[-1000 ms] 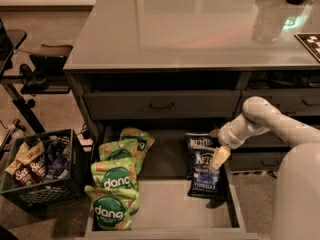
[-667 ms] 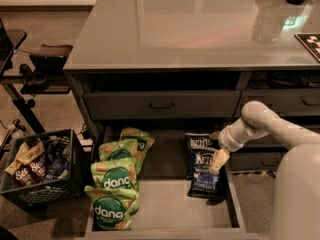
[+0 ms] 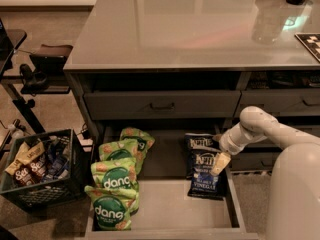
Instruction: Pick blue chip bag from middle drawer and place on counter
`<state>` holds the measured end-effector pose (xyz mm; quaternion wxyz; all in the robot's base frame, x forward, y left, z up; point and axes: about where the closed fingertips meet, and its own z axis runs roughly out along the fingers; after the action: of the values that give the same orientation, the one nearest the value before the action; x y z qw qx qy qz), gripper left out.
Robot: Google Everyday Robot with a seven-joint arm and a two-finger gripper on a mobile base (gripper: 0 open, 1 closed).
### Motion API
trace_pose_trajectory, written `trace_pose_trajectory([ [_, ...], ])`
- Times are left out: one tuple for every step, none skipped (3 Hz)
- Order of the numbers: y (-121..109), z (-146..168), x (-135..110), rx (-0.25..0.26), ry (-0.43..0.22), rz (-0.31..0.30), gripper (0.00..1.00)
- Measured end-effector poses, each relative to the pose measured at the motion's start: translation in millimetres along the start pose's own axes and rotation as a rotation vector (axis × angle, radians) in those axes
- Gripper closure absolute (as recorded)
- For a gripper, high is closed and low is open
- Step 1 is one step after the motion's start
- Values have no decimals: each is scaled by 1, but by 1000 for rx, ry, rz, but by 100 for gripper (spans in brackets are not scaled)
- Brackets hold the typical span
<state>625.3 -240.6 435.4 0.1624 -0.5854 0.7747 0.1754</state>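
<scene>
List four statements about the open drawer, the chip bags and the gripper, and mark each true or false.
1. The middle drawer is pulled open. True.
2. The gripper hangs over green bags. False: it is at the nearer blue chip bag on the drawer's right side, and the green dang bags lie on the left.
3. A blue bag lies on the counter. False: the nearer bag and the second blue bag are both in the drawer.
4. A black crate holding snacks stands on the floor left of the drawer. True.
</scene>
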Motion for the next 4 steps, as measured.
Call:
trace_pose_trajectory([
  [-3,7,13,-3,29,-3,0],
  [-4,6,17,-17,38,-5,19],
  [-4,6,17,-17,38,-5,42],
  [-4,6,17,-17,38,-5,66],
])
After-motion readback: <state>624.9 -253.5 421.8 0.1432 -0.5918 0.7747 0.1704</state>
